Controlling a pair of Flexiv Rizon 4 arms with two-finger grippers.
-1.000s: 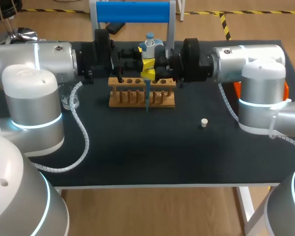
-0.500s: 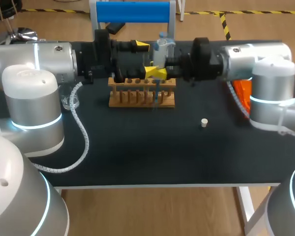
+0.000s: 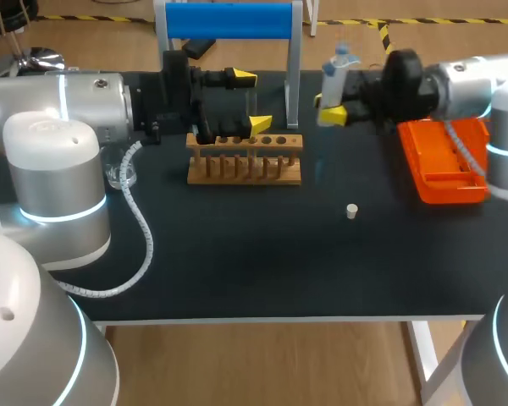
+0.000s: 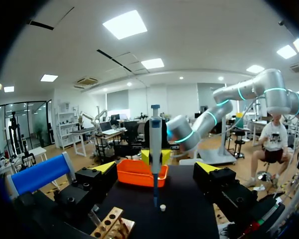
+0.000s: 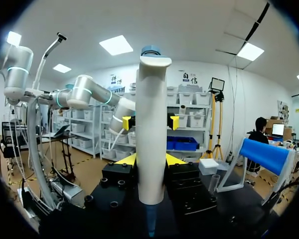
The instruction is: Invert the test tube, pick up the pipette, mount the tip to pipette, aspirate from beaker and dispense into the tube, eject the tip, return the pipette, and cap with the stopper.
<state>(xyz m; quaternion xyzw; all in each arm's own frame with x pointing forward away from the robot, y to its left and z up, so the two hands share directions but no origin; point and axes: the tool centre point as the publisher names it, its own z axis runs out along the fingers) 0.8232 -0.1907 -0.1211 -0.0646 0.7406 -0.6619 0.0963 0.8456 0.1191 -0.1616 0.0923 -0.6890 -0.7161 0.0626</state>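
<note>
In the head view, your left arm [image 3: 68, 106] comes in from 9 o'clock. The left jaws hang released above the back edge of the wooden rack [image 3: 244, 161], yellow tips well apart and gripping nothing. Your right arm [image 3: 470, 80] enters from 2 o'clock. The right jaws are clenched on the pipette [image 3: 337, 72], which stands upright above the table [image 3: 237, 262], between the rack and the orange bin [image 3: 444, 165]. The stopper [image 3: 350, 211] lies on the table at about 4 o'clock from the rack, well apart from it. A glass beaker [image 3: 122, 175] sits at the rack's 9 o'clock (close beside your left arm).

In the left wrist view, the left jaws gape wide and empty. Dead ahead, at their 12 o'clock, the pipette hangs upright with a bluish tip [image 4: 155, 195] on its lower end. The stopper is below that tip and the orange bin behind it. A corner of the rack shows under the jaws.

In the right wrist view, the pipette's white body fills the gap between the right jaws, pinched from both sides. The bluish tip runs down beneath it. Beyond it, at 12 o'clock, the left jaws face you, parted.
</note>
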